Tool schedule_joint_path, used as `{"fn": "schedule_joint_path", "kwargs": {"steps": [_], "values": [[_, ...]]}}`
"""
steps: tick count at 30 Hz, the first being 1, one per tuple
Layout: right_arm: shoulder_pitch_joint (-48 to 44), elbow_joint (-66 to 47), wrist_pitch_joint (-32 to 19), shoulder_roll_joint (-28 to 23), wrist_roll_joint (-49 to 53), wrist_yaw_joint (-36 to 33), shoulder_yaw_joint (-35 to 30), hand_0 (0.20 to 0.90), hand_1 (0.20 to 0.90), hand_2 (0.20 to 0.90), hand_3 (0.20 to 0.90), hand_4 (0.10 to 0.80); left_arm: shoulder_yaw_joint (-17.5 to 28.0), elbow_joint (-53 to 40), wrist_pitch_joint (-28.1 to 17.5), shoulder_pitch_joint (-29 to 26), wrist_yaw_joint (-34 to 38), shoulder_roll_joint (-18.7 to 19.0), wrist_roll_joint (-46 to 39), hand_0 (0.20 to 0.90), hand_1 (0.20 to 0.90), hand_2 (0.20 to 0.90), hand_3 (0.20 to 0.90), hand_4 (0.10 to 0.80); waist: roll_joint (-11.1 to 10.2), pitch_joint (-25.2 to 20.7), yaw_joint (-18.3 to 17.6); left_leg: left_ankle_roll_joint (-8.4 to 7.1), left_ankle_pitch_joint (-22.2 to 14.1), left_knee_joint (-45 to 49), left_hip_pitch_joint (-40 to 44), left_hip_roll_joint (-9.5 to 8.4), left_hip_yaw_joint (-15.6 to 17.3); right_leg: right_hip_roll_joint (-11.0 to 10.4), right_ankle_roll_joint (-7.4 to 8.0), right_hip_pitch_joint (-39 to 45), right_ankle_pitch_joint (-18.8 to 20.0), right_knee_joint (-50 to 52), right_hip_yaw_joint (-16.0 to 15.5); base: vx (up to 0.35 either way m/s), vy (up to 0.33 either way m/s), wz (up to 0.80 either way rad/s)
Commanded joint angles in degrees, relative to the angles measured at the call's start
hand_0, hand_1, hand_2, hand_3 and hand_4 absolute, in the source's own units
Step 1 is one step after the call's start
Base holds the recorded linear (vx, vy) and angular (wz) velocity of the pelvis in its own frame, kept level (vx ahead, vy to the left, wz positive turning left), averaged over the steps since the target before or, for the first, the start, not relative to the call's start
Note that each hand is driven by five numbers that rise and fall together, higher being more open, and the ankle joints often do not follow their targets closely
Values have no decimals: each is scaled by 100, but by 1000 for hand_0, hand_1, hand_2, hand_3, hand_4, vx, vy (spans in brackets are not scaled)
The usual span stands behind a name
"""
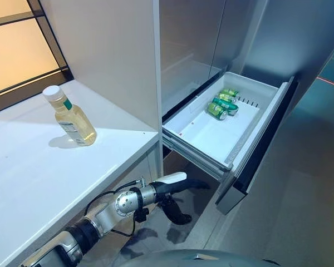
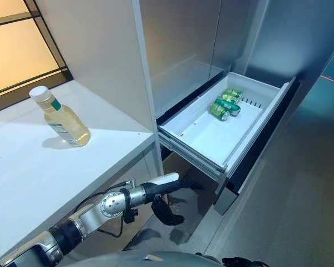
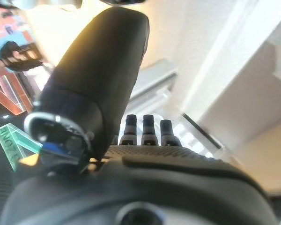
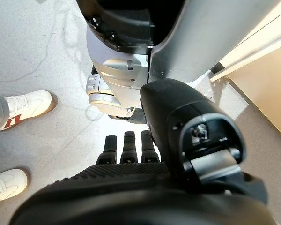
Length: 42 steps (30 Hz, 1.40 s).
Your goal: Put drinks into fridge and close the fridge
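A bottle (image 1: 72,118) of pale yellow drink with a white cap stands upright on the white counter (image 1: 39,172); it also shows in the right eye view (image 2: 61,118). The fridge's drawer (image 1: 255,130) is pulled out, with green cans (image 1: 222,103) lying at its far end. My left hand (image 1: 174,196) hangs below the counter's edge, just in front of the drawer's near corner, open and empty, fingers pointing nearly level. Its own wrist view shows straight fingers (image 3: 145,127). My right hand (image 4: 126,149) is open and empty, hanging over the floor.
A tall white panel (image 1: 117,55) stands between the counter and the fridge's closed upper door (image 1: 189,67). The drawer's dark front (image 1: 267,144) juts into the grey floor space. A person's white shoes (image 4: 23,107) stand on the floor near my right hand.
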Motion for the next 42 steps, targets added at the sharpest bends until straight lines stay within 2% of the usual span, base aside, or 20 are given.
{"fn": "schedule_joint_path", "kwargs": {"steps": [1, 3, 4, 8, 10, 11, 12, 13, 14, 15, 17, 18, 19, 20, 24, 25, 27, 31, 38, 42], "values": [[-215, -188, -128, 323, 187, 113, 98, 900, 900, 900, 900, 800, 440, -938, -873, -526, 424, -63, 44, 900, 900, 900, 900, 800, 118, 243, 125, 275, -760, 41, 55, -369, 260, 228, 190, 38, -338, 143, -308, 0, 0, 0], [-193, -165, -184, 340, 230, 95, 110, 900, 900, 900, 900, 800, 529, -1197, -875, -656, 355, 80, -384, 900, 900, 900, 900, 800, 103, 240, 146, 281, -757, 41, 51, -375, 247, 218, 191, 42, -329, 137, -314, -13, -8, 6], [-205, -140, -205, 333, 256, 107, 133, 900, 900, 900, 900, 800, 638, -1247, -1047, -585, -89, -9, -1820, 900, 900, 900, 900, 800, 104, 248, 154, 279, -768, 41, 67, -367, 257, 225, 185, 55, -341, 140, -317, -23, -14, 5], [-191, -193, -188, 329, 325, 105, 121, 900, 900, 900, 900, 800, 960, -1594, -958, -515, -170, -96, -2059, 900, 900, 900, 900, 800, 79, 227, 217, 276, -759, 41, 32, -372, 229, 209, 183, 38, -324, 124, -350, -6, -4, 1], [-203, -97, -252, 351, 331, 116, 107, 900, 900, 900, 900, 800, 1120, -1830, -811, -686, -78, -147, -2357, 900, 900, 900, 900, 800, 62, 205, 225, 281, -763, 41, 32, -379, 193, 214, 170, 36, -314, 123, -333, -2, -12, 3], [-228, -25, -294, 351, 344, 136, 112, 900, 900, 900, 900, 800, 1200, -1914, 199, -770, -208, -156, -2074, 900, 900, 900, 900, 800, 59, 187, 231, 281, -765, 41, 20, -376, 186, 219, 161, 26, -315, 121, -329, -10, -19, 6], [-251, -14, -287, 334, 321, 165, 94, 900, 900, 900, 900, 800, 1201, -1922, -869, -789, 221, -57, -1744, 900, 900, 900, 900, 800, 64, 167, 224, 275, -758, 41, -3, -372, 186, 227, 156, 3, -314, 121, -316, -14, -13, 6], [-249, -12, -295, 314, 320, 191, 64, 900, 900, 900, 900, 800, 1285, -1949, -1121, -807, 280, 119, -2023, 900, 900, 900, 900, 800, 60, 166, 246, 270, -765, 41, -1, -370, 194, 220, 161, 6, -316, 117, -322, 0, 0, 0], [-192, -114, -257, 288, 311, 188, -25, 900, 900, 900, 900, 800, 1712, -2177, -1146, -702, 48, 190, -2357, 900, 900, 900, 900, 800, 63, 186, 297, 273, -762, 41, 5, -377, 180, 203, 157, 25, -311, 106, -362, 0, 0, 0], [-184, -127, -253, 283, 309, 188, -29, 900, 900, 900, 900, 800, 1759, -2203, -1175, -682, 37, 196, -2389, 900, 900, 900, 900, 800, 65, 188, 294, 274, -761, 41, 8, -377, 177, 202, 156, 29, -311, 106, -367, 0, 0, 0], [-103, -188, -270, 278, 310, 171, -114, 900, 900, 900, 900, 800, 2148, -2448, -1257, -625, -31, 333, -2612, 900, 900, 900, 900, 800, 68, 193, 341, 277, -756, 41, 7, -390, 137, 193, 139, 46, -311, 103, -396, -7, 0, 4], [-51, -176, -320, 288, 315, 171, -180, 900, 900, 900, 900, 800, 2499, -2709, -1135, -630, -112, 360, -2850, 900, 900, 900, 900, 800, 63, 185, 393, 278, -748, 41, -1, -401, 91, 191, 129, 58, -307, 94, -416, -10, -3, 7], [-43, -175, -329, 289, 319, 169, -184, 900, 900, 900, 900, 800, 2558, -2759, -1106, -626, -99, 358, -2881, 900, 900, 900, 900, 800, 62, 184, 398, 279, -747, 41, -3, -404, 83, 191, 126, 61, -308, 92, -418, 1, -13, 6], [8, -132, -403, 319, 339, 151, -208, 900, 900, 900, 900, 800, 2850, -2897, -1047, -658, -4, 346, -2934, 900, 900, 900, 900, 800, 49, 160, 440, 280, -749, 41, -5, -410, 48, 188, 115, 77, -315, 85, -440, 0, 0, 0], [33, -50, -491, 351, 362, 158, -223, 900, 900, 900, 900, 800, 3243, -3028, -1121, -738, 476, 331, -2736, 900, 900, 900, 900, 800, 21, 103, 472, 274, -747, 41, -15, -416, 10, 193, 103, 85, -325, 74, -455, 12, -20, 13], [45, -21, -519, 361, 379, 162, -231, 900, 900, 900, 900, 800, 3396, -3049, -1263, -760, 753, 353, -2545, 900, 900, 900, 900, 800, 11, 77, 489, 271, -747, 41, -21, -418, -8, 196, 97, 84, -332, 74, -457, 15, -18, 11], [61, 16, -564, 371, 381, 170, -240, 900, 900, 900, 900, 800, 3498, -3065, -1371, -795, 870, 375, -2687, 900, 900, 900, 900, 800, 0, 53, 492, 271, -750, 41, -23, -425, -28, 201, 96, 82, -337, 70, -456, 8, -9, 4], [95, 62, -614, 405, 397, 169, -253, 900, 900, 900, 900, 800, 4006, -3237, -1533, -739, 1338, 203, -2370, 900, 900, 900, 900, 800, -24, 16, 522, 255, -744, 41, -31, -428, -71, 214, 65, 94, -361, 67, -448, 11, -4, 2], [156, 77, -633, 445, 380, 131, -260, 900, 900, 900, 900, 800, 4568, -2862, -1217, -566, 3405, 285, -1239, 900, 900, 900, 900, 800, -24, -29, 553, 253, -745, 41, -26, -441, -121, 224, 44, 111, -396, 66, -434, 0, 0, 0], [165, 30, -579, 450, 385, 119, -305, 900, 900, 900, 900, 800, 4881, -2644, -1034, -286, 4165, 254, -709, 900, 900, 900, 900, 800, -30, -25, 590, 244, -748, 41, -17, -434, -136, 226, 24, 132, -415, 65, -450, 0, 0, 0]]}}
